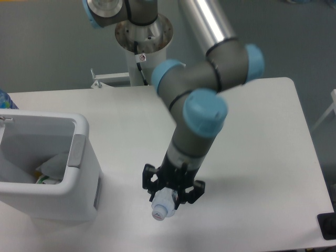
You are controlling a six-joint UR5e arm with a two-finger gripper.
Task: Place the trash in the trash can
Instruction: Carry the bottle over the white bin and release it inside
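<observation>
Bottle [161, 206] hangs roughly level above the counter [262, 157], pinched in the gripper [172, 195] jaws (grip looks shallow), so it could slip free on the way to the trash can [81, 181].

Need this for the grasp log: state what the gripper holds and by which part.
The gripper holds the crushed clear plastic bottle, near its cap end; the cap pokes out toward the camera. The rest of the bottle is hidden behind the gripper.

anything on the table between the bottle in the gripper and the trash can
Nothing: the camera view shows only bare table between the held bottle and the trash can.
</observation>
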